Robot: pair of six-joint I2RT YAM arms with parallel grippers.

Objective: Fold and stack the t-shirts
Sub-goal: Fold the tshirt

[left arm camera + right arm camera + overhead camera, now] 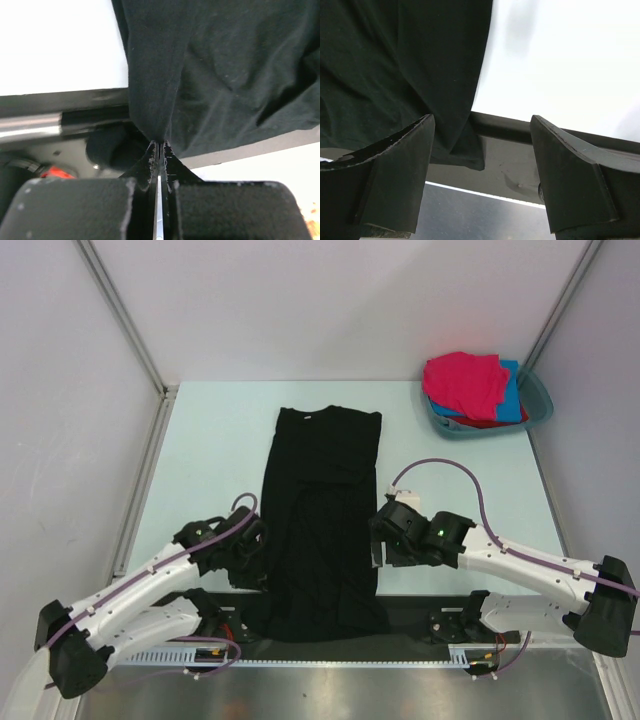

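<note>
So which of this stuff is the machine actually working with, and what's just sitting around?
In the job: black t-shirt, its edge pinched in the shut left claw; open right claw at its other edge; pink shirt, blue shirt and red shirt, waiting.
Just lying about: teal basin holding those three; the table.

Between left gripper point(160, 147) tips, black t-shirt point(225, 75): matt soft cloth, faintly creased. Its fingers point(147, 167): matt black plastic, scuffed edges. Left of them, metal rail point(30, 127), dull sheen.
</note>
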